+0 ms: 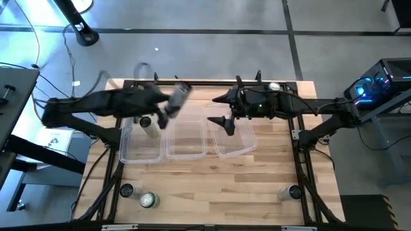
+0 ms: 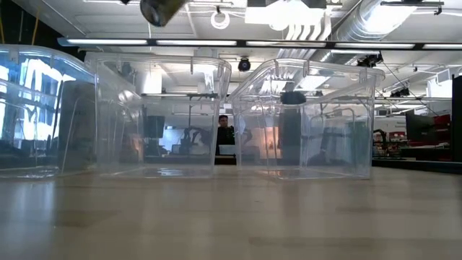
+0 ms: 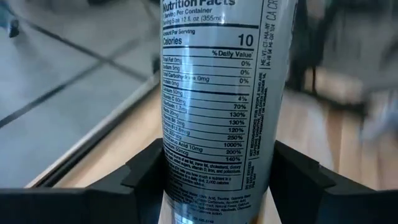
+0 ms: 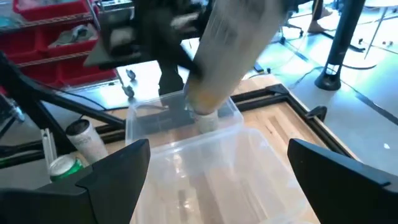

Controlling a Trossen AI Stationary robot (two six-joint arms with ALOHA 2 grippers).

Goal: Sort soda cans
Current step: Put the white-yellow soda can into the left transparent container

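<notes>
Clamped between the left gripper (image 3: 217,186) fingers: a pale silver-white can (image 3: 217,93), carried tilted above the clear tubs (image 1: 186,151), likely for dropping in. Spread wide and empty over the right tub (image 1: 241,149): right gripper (image 1: 226,122). Waiting near the front edge: green can (image 1: 148,200).

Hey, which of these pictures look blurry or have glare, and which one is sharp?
High view: the silver can in the left pincer is smeared by motion. Left wrist view: the can's label is sharp, the background soft. Right wrist view: the same can is blurred above the clear tubs. Low view: ceiling lights reflect in the tub walls.
</notes>
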